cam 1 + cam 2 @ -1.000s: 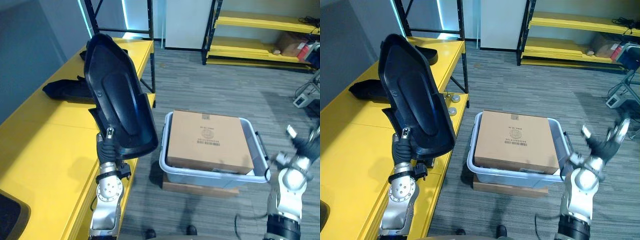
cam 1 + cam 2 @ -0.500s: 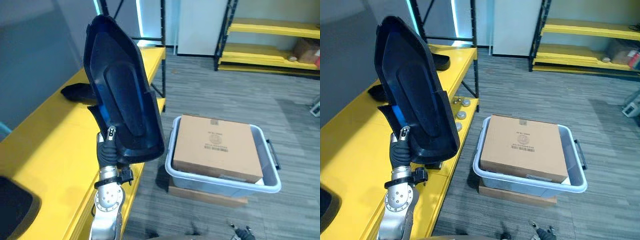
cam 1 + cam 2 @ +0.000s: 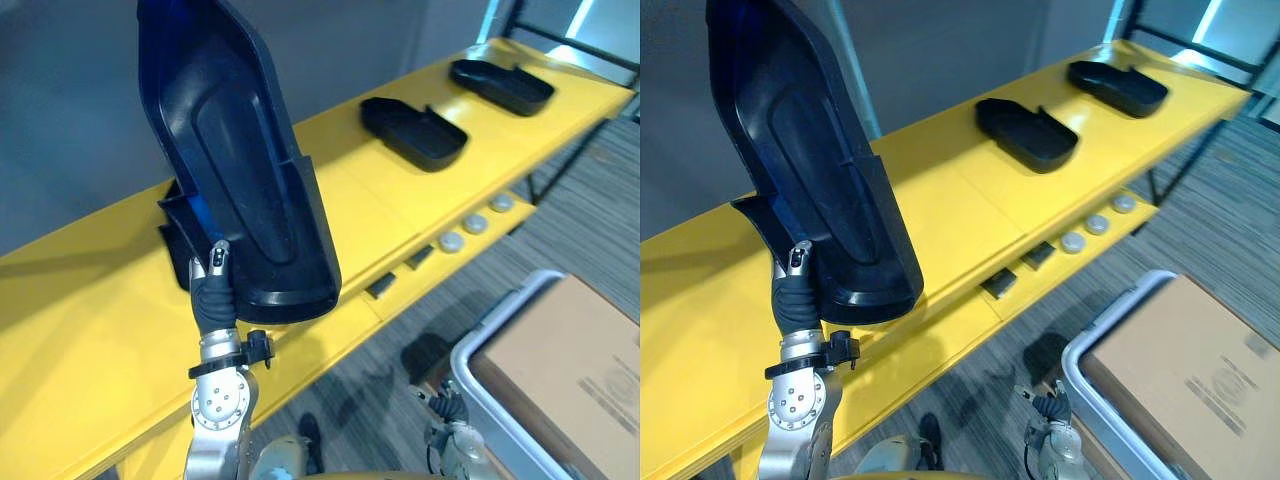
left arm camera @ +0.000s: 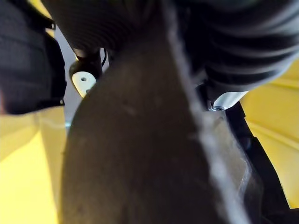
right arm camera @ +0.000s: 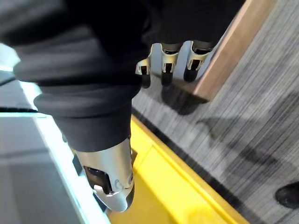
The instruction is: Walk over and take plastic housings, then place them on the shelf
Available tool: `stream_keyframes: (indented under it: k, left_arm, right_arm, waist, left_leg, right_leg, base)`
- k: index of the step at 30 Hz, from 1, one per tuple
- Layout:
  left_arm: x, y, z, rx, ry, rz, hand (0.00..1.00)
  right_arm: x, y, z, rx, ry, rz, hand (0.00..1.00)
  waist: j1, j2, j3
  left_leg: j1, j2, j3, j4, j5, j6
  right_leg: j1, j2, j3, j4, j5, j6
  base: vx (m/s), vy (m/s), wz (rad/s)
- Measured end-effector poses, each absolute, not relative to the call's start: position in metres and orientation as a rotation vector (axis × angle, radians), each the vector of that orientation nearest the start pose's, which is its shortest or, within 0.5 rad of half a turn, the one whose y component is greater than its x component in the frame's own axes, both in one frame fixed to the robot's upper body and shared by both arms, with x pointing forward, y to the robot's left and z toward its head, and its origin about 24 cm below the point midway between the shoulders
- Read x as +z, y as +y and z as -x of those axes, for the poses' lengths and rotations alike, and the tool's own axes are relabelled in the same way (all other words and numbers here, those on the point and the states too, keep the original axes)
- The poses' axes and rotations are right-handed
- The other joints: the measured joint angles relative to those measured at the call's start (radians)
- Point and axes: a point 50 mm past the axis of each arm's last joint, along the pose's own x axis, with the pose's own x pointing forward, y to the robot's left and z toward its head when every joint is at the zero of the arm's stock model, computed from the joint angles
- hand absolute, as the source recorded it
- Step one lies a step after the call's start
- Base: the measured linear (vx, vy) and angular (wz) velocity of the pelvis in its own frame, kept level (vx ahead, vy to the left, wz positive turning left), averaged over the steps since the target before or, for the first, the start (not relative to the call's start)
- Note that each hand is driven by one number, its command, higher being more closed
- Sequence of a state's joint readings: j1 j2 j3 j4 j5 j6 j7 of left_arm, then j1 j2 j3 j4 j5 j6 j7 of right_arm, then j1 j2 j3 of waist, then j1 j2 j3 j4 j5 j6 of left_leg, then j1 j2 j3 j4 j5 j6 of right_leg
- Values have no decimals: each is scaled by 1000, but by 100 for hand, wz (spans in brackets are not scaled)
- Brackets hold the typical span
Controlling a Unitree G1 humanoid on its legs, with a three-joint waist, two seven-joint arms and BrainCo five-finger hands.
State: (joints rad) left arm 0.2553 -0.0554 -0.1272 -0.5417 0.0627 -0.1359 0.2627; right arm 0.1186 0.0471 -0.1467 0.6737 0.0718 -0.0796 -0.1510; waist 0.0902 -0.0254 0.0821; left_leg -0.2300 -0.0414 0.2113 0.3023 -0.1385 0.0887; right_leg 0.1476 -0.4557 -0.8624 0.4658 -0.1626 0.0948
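Observation:
A large black plastic housing (image 3: 235, 170) stands upright over the yellow shelf (image 3: 100, 330), its hollow side facing me. My left hand (image 3: 212, 292) is shut on its lower edge, with the thumb over the rim. The left wrist view shows the housing's dark surface (image 4: 140, 154) from very close. Two more black housings (image 3: 413, 132) (image 3: 502, 86) lie flat farther along the shelf. My right hand (image 5: 167, 56) hangs low beside me above the floor, fingers relaxed and holding nothing.
A grey bin (image 3: 1080, 350) with a cardboard box (image 3: 1185, 370) inside stands on the floor at the lower right. Several small round discs (image 3: 475, 222) and dark blocks sit on the shelf's lower front ledge. Grey carpet lies between shelf and bin.
The whole picture has swung left, so the camera moved and the yellow shelf now runs across it. The housing stays in my left hand. My right hand has dropped from raised to low.

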Motion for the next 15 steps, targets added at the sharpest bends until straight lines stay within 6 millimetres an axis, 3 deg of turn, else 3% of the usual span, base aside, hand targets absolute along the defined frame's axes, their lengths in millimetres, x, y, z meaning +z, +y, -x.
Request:
stream_keyframes:
  k: [1,2,4,8,10,12,13,15]
  left_arm:
    - [126,142,-192,224,-440,86,100]
    - [127,141,-193,217,-445,86,100]
    - [130,138,-195,198,-461,93,100]
    - [134,135,-198,198,-478,93,100]
    - [135,133,-198,198,-487,87,100]
    - [131,132,-199,203,-477,71,100]
    - [126,130,-201,201,-455,73,100]
    - [120,128,-201,195,-424,72,100]
  right_arm:
    - [-119,-176,-152,-341,723,-95,0]
    - [-119,-175,-152,-338,729,-93,0]
    - [-114,-171,-159,-310,705,-74,0]
    - [-107,-172,-166,-311,662,-72,0]
    - [-108,-173,-165,-314,667,-72,0]
    - [-110,-173,-162,-317,676,-72,0]
    - [-110,-176,-161,-326,677,-70,0]
    - [-110,-178,-161,-338,676,-67,0]
  waist:
    - [-2,1,0]
    - [-4,1,-1]
    - [-18,-2,-4]
    - [-32,-16,-14]
    - [-36,-31,-24]
    - [-20,-64,-44]
    - [-22,-61,-52]
    - [-19,-40,-63]
  left_leg:
    - [18,-11,-37,22,-25,10]
    - [27,-11,-52,30,-35,10]
    - [62,-9,-129,22,-45,9]
    - [107,-13,-230,16,-44,-15]
    - [114,-20,-273,20,-50,-30]
    - [108,-37,-300,42,-62,-57]
    - [93,-33,-332,78,-75,-83]
    - [82,6,-349,78,-84,-108]
  right_leg:
    - [-39,-36,89,135,20,-87]
    - [-71,-29,171,191,-2,-95]
    - [-177,66,428,273,-91,-40]
    - [-272,211,671,155,-155,26]
    - [-279,244,724,61,-142,23]
    - [-269,234,709,-56,-49,-11]
    - [-235,241,667,-94,-61,17]
    - [-201,280,620,-146,-51,1]
  base:
    - [285,201,65]
    - [244,119,73]
    - [221,76,86]
    - [197,-23,85]
    - [162,-142,105]
    - [129,-227,83]
    - [93,-284,70]
    - [58,-285,54]
